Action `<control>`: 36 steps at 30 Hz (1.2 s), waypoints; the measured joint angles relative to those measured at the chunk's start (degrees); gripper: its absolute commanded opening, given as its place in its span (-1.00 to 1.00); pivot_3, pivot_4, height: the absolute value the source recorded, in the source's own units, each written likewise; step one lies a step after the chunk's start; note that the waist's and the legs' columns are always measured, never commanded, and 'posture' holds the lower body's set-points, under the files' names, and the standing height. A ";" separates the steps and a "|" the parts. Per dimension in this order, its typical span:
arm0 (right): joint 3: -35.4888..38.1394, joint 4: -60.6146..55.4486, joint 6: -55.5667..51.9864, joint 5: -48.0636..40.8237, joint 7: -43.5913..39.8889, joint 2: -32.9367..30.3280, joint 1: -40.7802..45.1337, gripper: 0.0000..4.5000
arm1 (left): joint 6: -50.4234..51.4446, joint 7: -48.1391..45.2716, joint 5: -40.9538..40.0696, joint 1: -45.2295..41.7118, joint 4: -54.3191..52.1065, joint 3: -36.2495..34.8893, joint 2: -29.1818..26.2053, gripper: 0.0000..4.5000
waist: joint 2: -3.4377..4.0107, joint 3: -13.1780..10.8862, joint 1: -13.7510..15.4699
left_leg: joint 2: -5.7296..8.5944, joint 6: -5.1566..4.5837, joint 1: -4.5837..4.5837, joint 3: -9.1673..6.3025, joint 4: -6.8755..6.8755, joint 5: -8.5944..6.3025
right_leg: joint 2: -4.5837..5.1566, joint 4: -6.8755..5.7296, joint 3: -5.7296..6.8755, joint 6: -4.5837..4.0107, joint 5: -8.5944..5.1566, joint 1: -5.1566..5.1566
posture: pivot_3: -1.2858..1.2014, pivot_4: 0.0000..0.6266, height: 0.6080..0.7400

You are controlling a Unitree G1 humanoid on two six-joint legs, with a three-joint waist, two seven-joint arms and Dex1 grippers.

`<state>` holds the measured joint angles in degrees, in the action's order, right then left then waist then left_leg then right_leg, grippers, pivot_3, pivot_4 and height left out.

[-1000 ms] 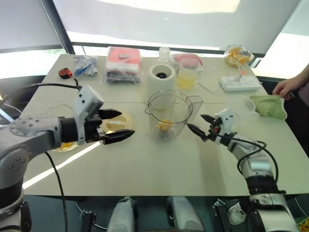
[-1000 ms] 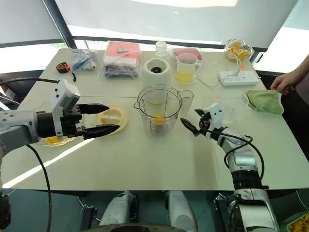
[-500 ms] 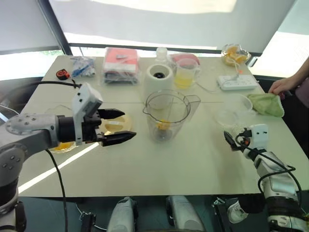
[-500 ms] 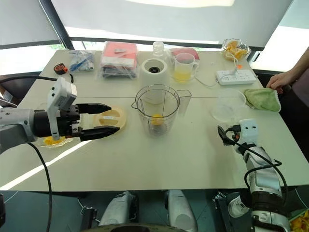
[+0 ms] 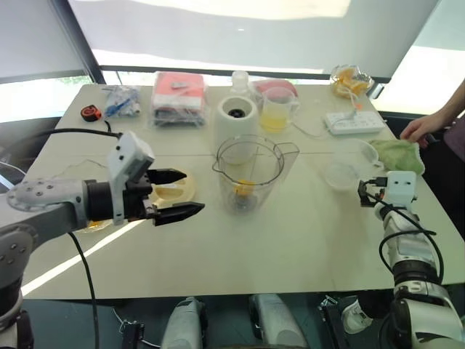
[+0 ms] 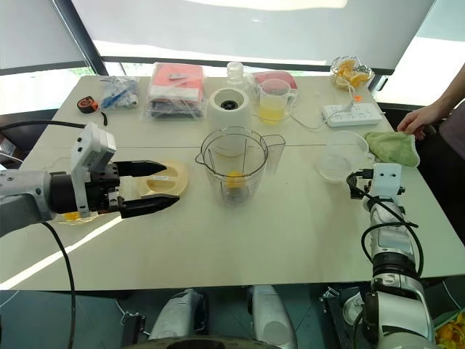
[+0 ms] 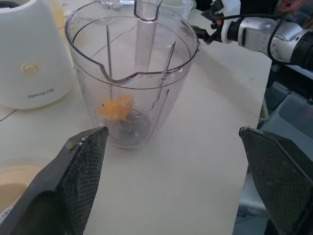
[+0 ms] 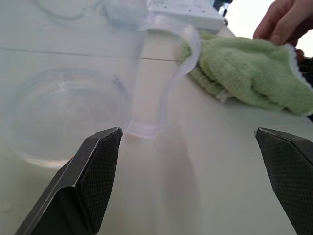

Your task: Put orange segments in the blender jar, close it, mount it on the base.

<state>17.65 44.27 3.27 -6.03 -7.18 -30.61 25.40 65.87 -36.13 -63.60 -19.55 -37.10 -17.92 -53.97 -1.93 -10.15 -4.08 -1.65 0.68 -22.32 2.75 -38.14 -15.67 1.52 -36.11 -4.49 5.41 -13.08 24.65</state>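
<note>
Blender jar (image 5: pixel 249 174): upright at mid-bench, lid off, spout toward the left hand, handle on the far right side; one orange segment (image 5: pixel 243 189) lies at its bottom by the blade.
Base (image 5: pixel 237 118): white cylinder just behind the jar, toward the far edge, socket up — the jar is not mounted.
Left hand (image 5: pixel 173 194): fingers spread wide, holding nothing, hovering over the bench left of the jar and pointing at it; a cream-coloured lid (image 5: pixel 174 186) lies just beneath and behind its fingertips.
Right hand (image 5: pixel 362 193): fingers spread, empty, out at the right side of the bench, well apart from the jar, facing an empty clear jug (image 8: pixel 63 115) and a green cloth (image 8: pixel 247 81).
Deciding relation: my judgement — the left hand is nearer both the jar and the lid, so closing falls to it; the jar lies straight ahead of its fingers.
More fruit: a bowl of orange pieces (image 5: pixel 352 78) sits at the far right corner, nearer the right arm.
</note>
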 measured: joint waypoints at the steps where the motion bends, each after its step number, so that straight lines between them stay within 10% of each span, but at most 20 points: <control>1: 0.00 0.52 0.54 0.13 0.22 0.00 0.30 1.00 | -0.01 0.19 -0.37 0.32 -0.10 -0.11 -0.08 0.98 | 0.00 0.00 0.00 | 0.00 0.00 0.00 0.00 0.00 0.00 | 0.00 0.00 0.00 0.00 0.00 0.00 | 0.03 -0.52 1.00; 23: -1.78 22.36 10.27 3.00 3.34 -1.39 13.42 1.00 | -1.26 4.95 -3.44 0.74 -0.25 1.34 -0.83 0.98 | 0.00 0.00 -0.24 | 0.01 0.00 0.01 -0.01 0.00 0.00 | -0.01 0.01 -0.05 0.00 0.00 0.00 | 0.03 -0.52 1.00; 26: -2.43 24.36 11.05 3.71 3.65 -1.35 14.46 0.60 | -1.43 5.68 -3.86 0.76 -0.30 1.33 -0.89 1.00 | 0.00 0.00 -0.29 | 0.01 0.00 0.01 0.00 0.01 0.00 | -0.01 0.01 -0.05 0.00 0.00 0.00 | 0.03 -0.52 1.00; 32: -3.71 25.92 11.99 4.67 3.81 -0.69 14.96 -0.85 | -1.63 6.68 -4.47 0.98 -1.02 1.32 -1.06 1.00 | 0.00 0.00 -0.27 | 0.01 0.00 0.00 -0.02 0.01 0.00 | 0.00 0.01 -0.05 0.01 0.00 0.00 | 0.03 -0.52 1.00; 36: -3.77 25.97 12.52 4.70 3.60 -0.60 15.88 -0.99 | -1.75 7.07 -4.54 1.16 -1.26 1.32 -1.07 1.00 | -0.01 0.00 -0.20 | 0.02 0.00 0.00 -0.03 0.00 0.00 | -0.01 0.02 -0.03 0.01 0.00 -0.03 | 0.03 -0.52 1.00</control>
<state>13.88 70.24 15.79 -1.33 -3.58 -31.21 41.28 64.12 -29.06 -68.15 -18.39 -38.36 -16.60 -55.04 -1.94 -10.15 -4.28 -1.63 0.68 -22.32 2.72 -38.14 -15.67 1.51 -36.10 -4.52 5.41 -13.08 24.62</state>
